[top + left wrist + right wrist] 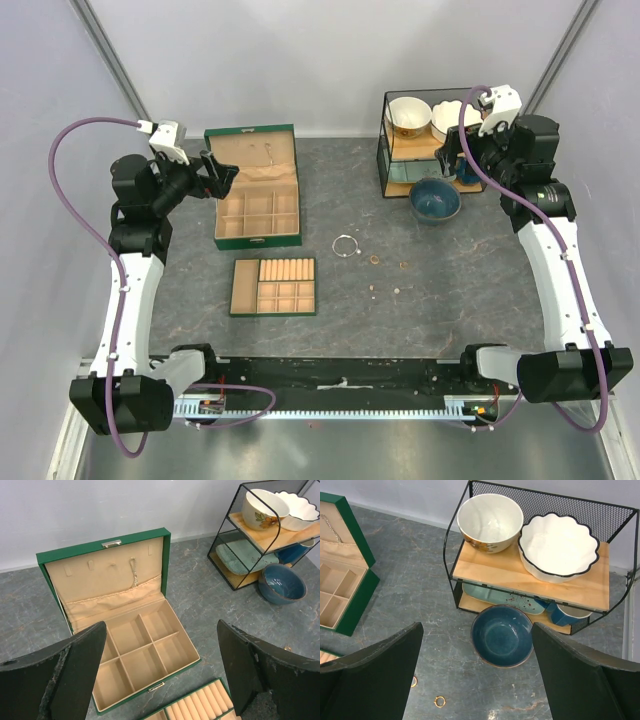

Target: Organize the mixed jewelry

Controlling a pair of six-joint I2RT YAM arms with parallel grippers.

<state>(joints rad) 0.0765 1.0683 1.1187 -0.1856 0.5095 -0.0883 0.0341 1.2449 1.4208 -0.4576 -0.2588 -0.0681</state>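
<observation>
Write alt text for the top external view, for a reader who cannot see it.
A silvery bangle and tiny rings lie loose on a grey table, right of an open green jewelry box and a tan tray. The left gripper hangs open by the box, the right gripper open by a wire rack of bowls.

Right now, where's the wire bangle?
Top view: the wire bangle lies on the table near centre, just right of the open green box, with the small loose rings scattered to its right.
</observation>
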